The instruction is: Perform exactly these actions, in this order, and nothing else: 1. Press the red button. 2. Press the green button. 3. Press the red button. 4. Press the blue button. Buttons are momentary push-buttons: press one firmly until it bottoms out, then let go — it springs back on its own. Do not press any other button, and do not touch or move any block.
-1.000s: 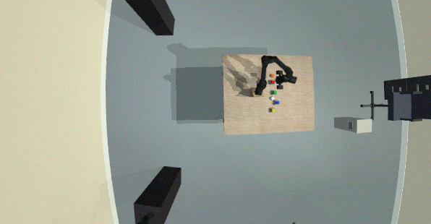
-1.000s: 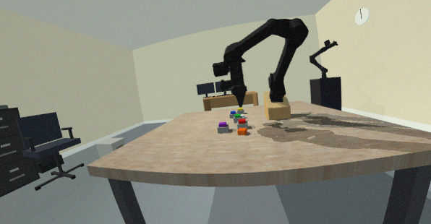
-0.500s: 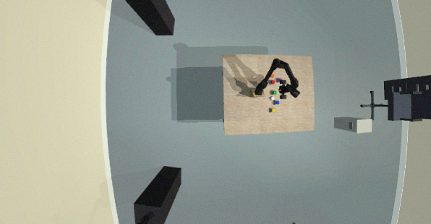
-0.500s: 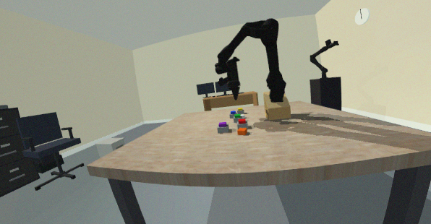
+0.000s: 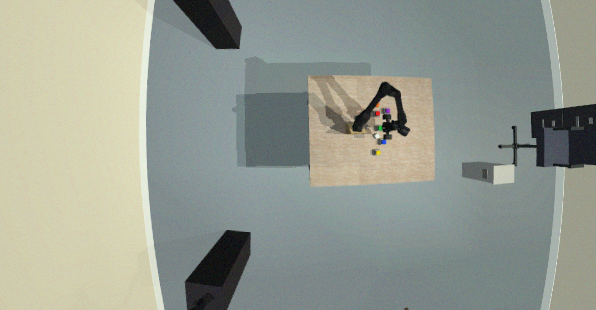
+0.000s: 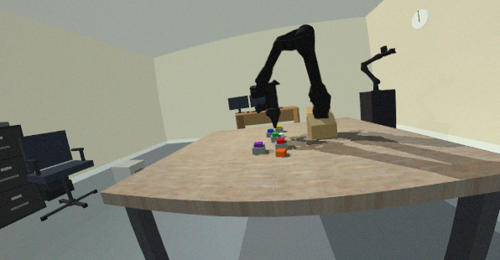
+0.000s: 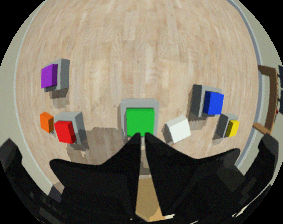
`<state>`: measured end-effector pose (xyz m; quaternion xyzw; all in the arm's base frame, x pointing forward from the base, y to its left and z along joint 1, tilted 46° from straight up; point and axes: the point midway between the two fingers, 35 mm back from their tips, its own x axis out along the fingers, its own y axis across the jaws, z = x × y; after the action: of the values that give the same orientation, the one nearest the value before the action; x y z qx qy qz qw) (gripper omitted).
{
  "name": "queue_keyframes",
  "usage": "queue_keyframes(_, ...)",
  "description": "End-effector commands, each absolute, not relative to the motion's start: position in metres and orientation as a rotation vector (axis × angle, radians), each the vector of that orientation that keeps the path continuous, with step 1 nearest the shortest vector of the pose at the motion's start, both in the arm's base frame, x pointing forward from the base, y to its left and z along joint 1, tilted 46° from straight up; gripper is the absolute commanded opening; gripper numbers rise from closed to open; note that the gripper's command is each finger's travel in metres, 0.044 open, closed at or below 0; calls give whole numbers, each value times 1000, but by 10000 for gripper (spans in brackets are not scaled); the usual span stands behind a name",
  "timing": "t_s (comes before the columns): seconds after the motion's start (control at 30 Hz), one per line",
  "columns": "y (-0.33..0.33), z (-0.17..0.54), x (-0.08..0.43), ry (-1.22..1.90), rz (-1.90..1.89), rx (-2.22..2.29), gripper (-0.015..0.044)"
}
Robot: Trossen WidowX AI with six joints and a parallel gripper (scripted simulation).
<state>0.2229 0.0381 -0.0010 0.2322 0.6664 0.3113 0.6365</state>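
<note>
The green button (image 7: 140,121) (image 6: 275,134) sits on a grey base in the middle of the wrist view, its cap raised. My gripper (image 7: 142,136) (image 6: 275,126) is shut and empty, its tips pointing down a little above the green button, over its near edge in the wrist view. The red button (image 7: 65,132) (image 6: 280,141) (image 5: 377,113) stands on its base to the left in the wrist view. The blue button (image 7: 213,103) (image 6: 270,131) (image 5: 383,142) stands on its base to the right. Neither is touched.
A purple button (image 7: 49,76) (image 6: 258,144) and an orange block (image 7: 46,122) (image 6: 281,153) are near the red button. A white block (image 7: 177,129) lies between the green and blue buttons, close to my fingertips. A yellow button (image 7: 232,128) (image 5: 377,152) is to the right of the blue one in the wrist view.
</note>
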Motion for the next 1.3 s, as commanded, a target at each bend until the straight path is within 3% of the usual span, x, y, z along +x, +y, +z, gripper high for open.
queue_keyframes(0.0, 42, -4, 223, 1515, 707, 539, 20)
queue_keyframes(1.27, 60, -23, 222, 1511, 708, 532, 20)
